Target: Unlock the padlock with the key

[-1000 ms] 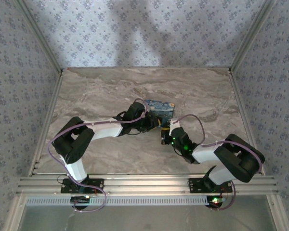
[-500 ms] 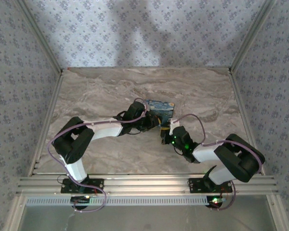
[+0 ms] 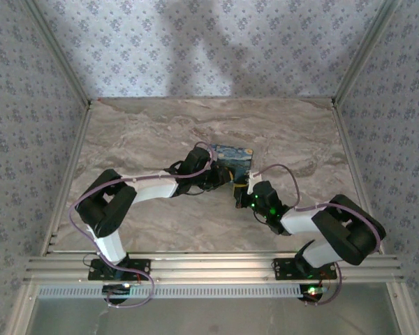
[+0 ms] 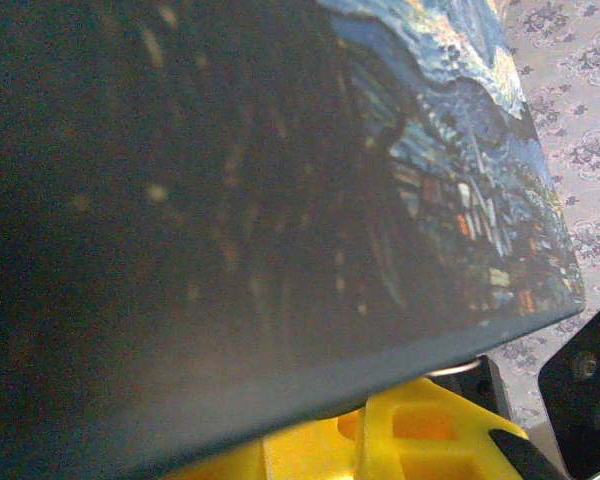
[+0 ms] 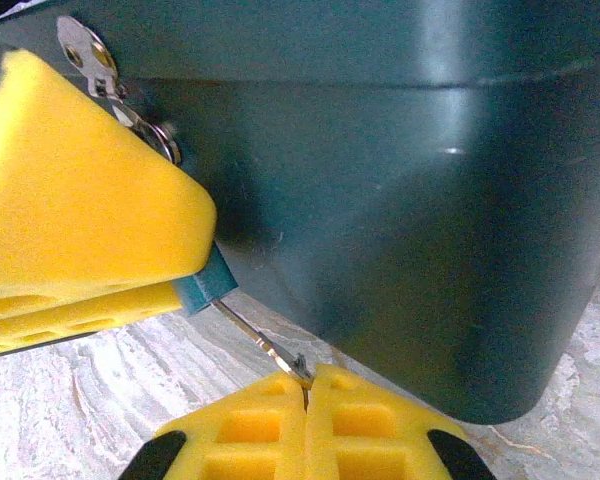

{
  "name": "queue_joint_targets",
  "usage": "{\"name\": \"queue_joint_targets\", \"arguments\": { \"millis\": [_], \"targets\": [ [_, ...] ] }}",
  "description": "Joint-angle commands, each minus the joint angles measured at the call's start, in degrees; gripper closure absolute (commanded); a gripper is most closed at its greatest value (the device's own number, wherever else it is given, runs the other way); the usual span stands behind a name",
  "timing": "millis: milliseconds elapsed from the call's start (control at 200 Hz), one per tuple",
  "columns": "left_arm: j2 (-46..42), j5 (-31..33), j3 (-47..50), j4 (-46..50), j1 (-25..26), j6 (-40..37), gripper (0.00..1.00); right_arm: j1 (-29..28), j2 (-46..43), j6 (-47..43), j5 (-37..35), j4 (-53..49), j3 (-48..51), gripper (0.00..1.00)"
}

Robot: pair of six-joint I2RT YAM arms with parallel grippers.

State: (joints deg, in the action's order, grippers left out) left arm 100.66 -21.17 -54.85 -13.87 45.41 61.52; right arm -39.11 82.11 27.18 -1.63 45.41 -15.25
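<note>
A blue box (image 3: 234,156) printed with a night-sky painting stands mid-table, and its dark side (image 5: 410,190) looms close in the right wrist view. My left gripper (image 3: 221,181) is at the box's near corner, its yellow fingers (image 5: 90,220) shut on the small padlock (image 5: 203,285), of which a teal end shows. A thin metal key (image 5: 265,345) runs from the padlock down into my right gripper (image 5: 306,380), which is shut on it. In the top view my right gripper (image 3: 239,197) is just right of the left one. The box's painted face (image 4: 280,190) hides most of the left gripper (image 4: 380,430).
A metal hasp (image 5: 88,52) with a ring sits on the box corner above the left fingers. The marble table (image 3: 140,132) is walled in by patterned panels and a metal rail (image 3: 209,266) along the near edge.
The right wrist has stayed about where it was. The left arm and the box have not moved.
</note>
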Motion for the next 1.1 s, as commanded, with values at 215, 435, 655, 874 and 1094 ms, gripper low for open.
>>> {"name": "queue_joint_targets", "arguments": {
  "millis": [215,435,655,874,1094],
  "targets": [
    [1.9,-1.0,-1.7,0.7,1.3,-1.0,0.85,0.3,-2.4,-0.2,3.7,4.8,-1.4,1.00],
    [2.2,-0.9,-1.4,0.8,1.3,-1.1,0.85,1.7,-2.9,0.8,5.7,4.5,-1.3,1.00],
    [2.1,-1.2,-1.5,0.7,1.3,-1.1,0.85,2.1,-2.5,0.5,6.0,3.3,-1.9,1.00],
    [2.3,-1.2,-1.4,0.5,1.4,-1.0,0.85,2.2,-1.2,0.6,7.0,3.8,-3.0,1.00],
    [2.3,-1.3,-1.4,0.5,1.6,-1.0,0.85,2.3,0.6,1.1,7.6,5.0,-3.7,1.00]
  ]
}}
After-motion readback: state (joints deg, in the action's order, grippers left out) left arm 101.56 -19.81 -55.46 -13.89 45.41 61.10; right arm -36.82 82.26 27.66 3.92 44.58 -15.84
